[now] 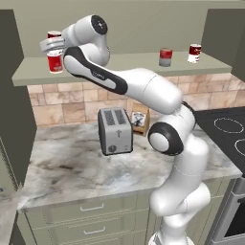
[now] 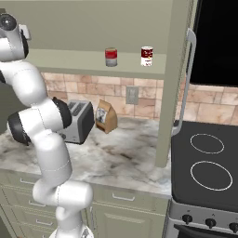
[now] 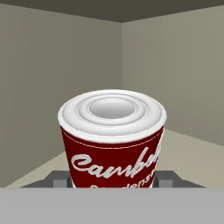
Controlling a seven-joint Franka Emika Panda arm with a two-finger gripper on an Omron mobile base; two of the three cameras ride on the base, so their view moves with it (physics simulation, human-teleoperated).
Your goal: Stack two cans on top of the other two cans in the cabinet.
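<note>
Fingers (image 3: 59, 178) pinching a red can (image 3: 113, 139) upright between them; second can (image 1: 54, 35) just below on the shelf (image 1: 119, 64), probably needs lowering squarely on top.

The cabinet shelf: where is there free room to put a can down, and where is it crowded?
On the cabinet shelf, a long bare stretch lies between the gripper, shut on a can at the left end, and the grey-bottomed can. A short gap separates that can from the white-bottomed can. The left end is crowded: another can shows below the gripper.
</note>
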